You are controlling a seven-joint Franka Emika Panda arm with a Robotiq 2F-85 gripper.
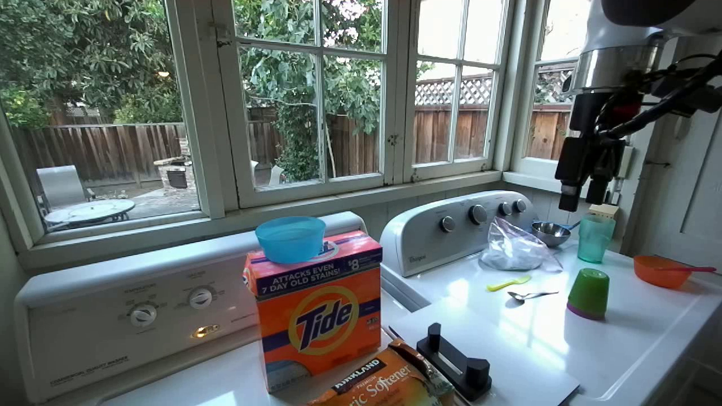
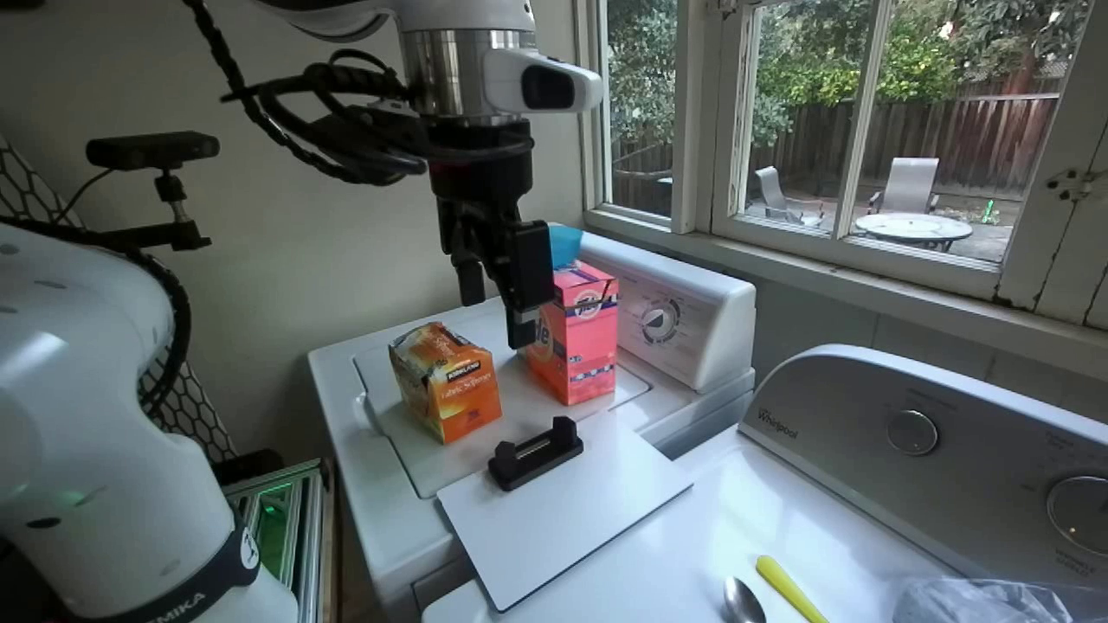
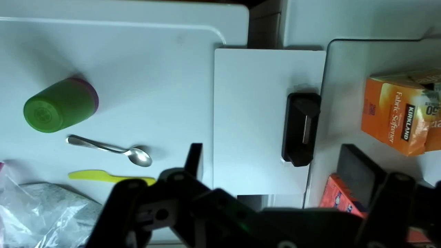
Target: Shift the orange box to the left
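Observation:
The orange box (image 1: 330,349) is an upright Tide carton on the washer lid, with a blue bowl (image 1: 290,242) on its top. In an exterior view the orange box (image 2: 590,346) is partly hidden by my gripper (image 2: 497,313). In the wrist view a corner of the orange box (image 3: 339,198) shows at lower right, mostly hidden by a finger. My gripper (image 3: 272,151) is open, its two fingers wide apart with nothing between them. It also shows in an exterior view (image 1: 583,200), raised in the air and apart from the box.
A Kirkland packet (image 2: 459,389) stands near the orange box. A white board with a black handle (image 2: 537,452) bridges both machines. A green cup (image 1: 588,294), spoon, yellow knife (image 1: 507,283), plastic bag (image 1: 513,251), teal cup (image 1: 595,239) and orange bowl (image 1: 657,272) are on the other machine.

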